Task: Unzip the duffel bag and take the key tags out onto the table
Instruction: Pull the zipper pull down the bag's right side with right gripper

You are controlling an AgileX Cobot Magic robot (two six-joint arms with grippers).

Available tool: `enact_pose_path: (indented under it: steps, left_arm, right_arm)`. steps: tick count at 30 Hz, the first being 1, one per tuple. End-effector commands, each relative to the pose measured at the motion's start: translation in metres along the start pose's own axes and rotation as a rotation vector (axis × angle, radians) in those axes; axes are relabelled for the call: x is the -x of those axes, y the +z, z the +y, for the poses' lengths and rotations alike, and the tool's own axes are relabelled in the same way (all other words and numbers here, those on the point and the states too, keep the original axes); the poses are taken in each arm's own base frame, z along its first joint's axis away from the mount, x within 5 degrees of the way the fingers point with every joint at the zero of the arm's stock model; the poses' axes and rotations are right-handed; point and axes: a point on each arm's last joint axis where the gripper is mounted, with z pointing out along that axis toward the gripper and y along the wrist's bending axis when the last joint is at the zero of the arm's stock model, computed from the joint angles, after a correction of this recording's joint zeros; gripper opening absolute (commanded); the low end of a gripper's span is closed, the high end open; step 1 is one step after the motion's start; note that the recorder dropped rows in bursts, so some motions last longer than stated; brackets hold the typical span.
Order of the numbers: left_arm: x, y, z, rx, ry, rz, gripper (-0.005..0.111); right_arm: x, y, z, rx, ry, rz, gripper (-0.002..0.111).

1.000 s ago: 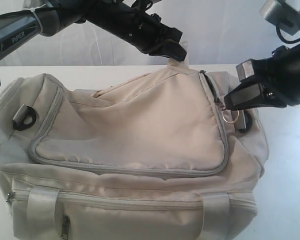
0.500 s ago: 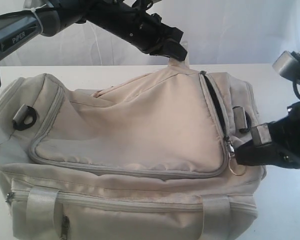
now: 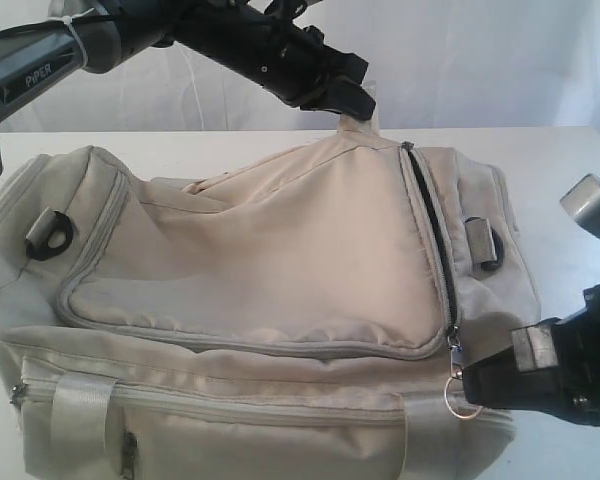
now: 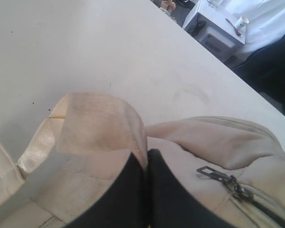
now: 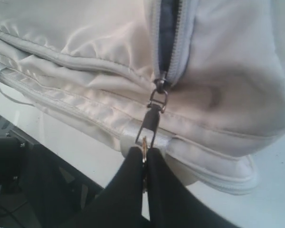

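Nearest, at the front right corner of the duffel bag [image 3: 280, 260]: right gripper [image 3: 470, 385], fingers pinched together on the metal zipper pull [image 5: 152, 124], a small split ring [image 3: 464, 406] dangling just below. Zipper [image 3: 437, 235] open down the right side of the top flap, showing a narrow dark slit of lining. Slider sitting at the flap's rounded front corner. Front edge of the flap still zipped shut.

Judged as midway through the unzipping step, with nothing taken out yet. Next move likely calls for steering the pull round the curve and dragging it leftward along the front edge, staying in line with the track to avoid jamming at the bend.

Bag itself: large, cream-beige, soft and slumped, filling most of the exterior view, resting on the white table [image 3: 570, 190]. Grey zipper tracks, shiny webbing loops on the front face, a black D-ring [image 3: 48, 232] at the left end.

Farther back, at the rear top edge: left gripper [image 3: 354, 104], clamped on a webbing strap [image 4: 97, 124], fabric drawn up into a peak beneath it, apparently bracing the bag against the pull. Second zipper pull [image 4: 223, 179] lying near that strap.

Key tags nowhere in sight, presumably inside.
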Motion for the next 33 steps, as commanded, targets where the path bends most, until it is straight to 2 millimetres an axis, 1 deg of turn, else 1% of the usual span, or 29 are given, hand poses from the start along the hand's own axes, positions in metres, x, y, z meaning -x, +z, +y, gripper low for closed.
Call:
enact_pose_path:
  steps: [1,8,13,18,24,30,33]
  left_arm:
    - [0.015,-0.011,-0.014,-0.025,-0.003,-0.079,0.0]
    - [0.015,-0.011,-0.014,-0.025,-0.003,-0.079,0.0]
    - [0.015,-0.011,-0.014,-0.025,-0.003,-0.079,0.0]
    - [0.015,-0.011,-0.014,-0.025,-0.003,-0.079,0.0]
    - [0.014,-0.011,-0.014,-0.019,-0.014,-0.076,0.0]
    - [0.014,-0.011,-0.013,-0.005,-0.009,-0.071,0.0]
    - [0.013,-0.011,-0.012,0.005,-0.004,-0.065,0.0]
  right_arm:
    - [-0.011,0.004,0.002,0.071,-0.004,0.046,0.0]
    - [-0.02,0.012,0.0,0.126,0.019,0.054,0.0]
    - [-0.021,0.014,0.003,0.184,0.017,0.027,0.0]
    - [-0.022,0.015,0.002,0.186,0.014,0.028,0.0]
    - [-0.028,0.02,0.0,0.18,0.017,0.04,0.0]
    - [-0.03,0.026,0.006,0.188,-0.009,0.048,0.0]
    - [-0.03,0.029,0.004,0.162,-0.019,0.043,0.0]
